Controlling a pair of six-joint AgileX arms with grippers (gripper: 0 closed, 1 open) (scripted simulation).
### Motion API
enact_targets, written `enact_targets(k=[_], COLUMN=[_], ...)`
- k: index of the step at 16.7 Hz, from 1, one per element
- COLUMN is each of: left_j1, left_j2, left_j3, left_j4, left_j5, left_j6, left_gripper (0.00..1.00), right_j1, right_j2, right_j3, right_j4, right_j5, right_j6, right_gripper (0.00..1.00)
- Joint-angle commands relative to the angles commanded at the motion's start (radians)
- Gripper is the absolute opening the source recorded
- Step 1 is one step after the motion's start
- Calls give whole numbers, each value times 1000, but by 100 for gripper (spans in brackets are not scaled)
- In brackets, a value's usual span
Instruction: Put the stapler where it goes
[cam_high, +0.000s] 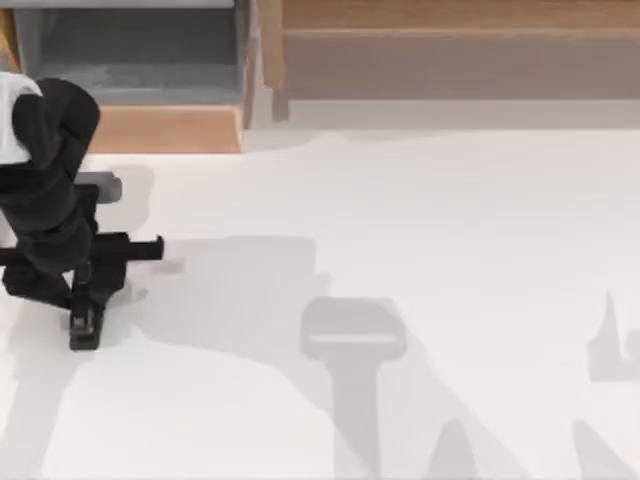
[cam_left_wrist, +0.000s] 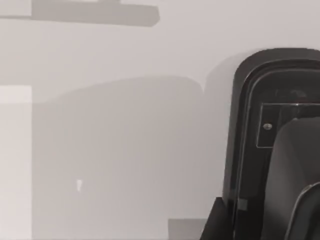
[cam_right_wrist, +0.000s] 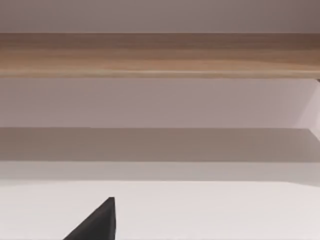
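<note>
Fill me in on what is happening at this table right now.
The left arm is at the table's left side, its left gripper over the stapler, a slim black object. Whether the fingers have closed on it cannot be told. A wooden shelf unit runs along the far edge. The right wrist view faces that shelf.

The stapler (cam_high: 86, 328) is slim, black and elongated, with a tiny pale mark. It is right at the tip of the left gripper (cam_high: 90, 292), pointing away from it.
</note>
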Motion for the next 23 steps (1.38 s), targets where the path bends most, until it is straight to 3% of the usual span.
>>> enact_targets(k=[2,23], left_j1=[0,1], left_j2=[0,-52], left_j3=[0,69], left_j4=[0,-116], left_j5=[0,3], left_j6=[0,12], left_gripper=[0,0], right_j1=[0,0], right_j2=[0,0], right_j3=[0,0], right_j4=[0,0], right_j5=[0,0], right_j6=[0,0], right_gripper=[100,100])
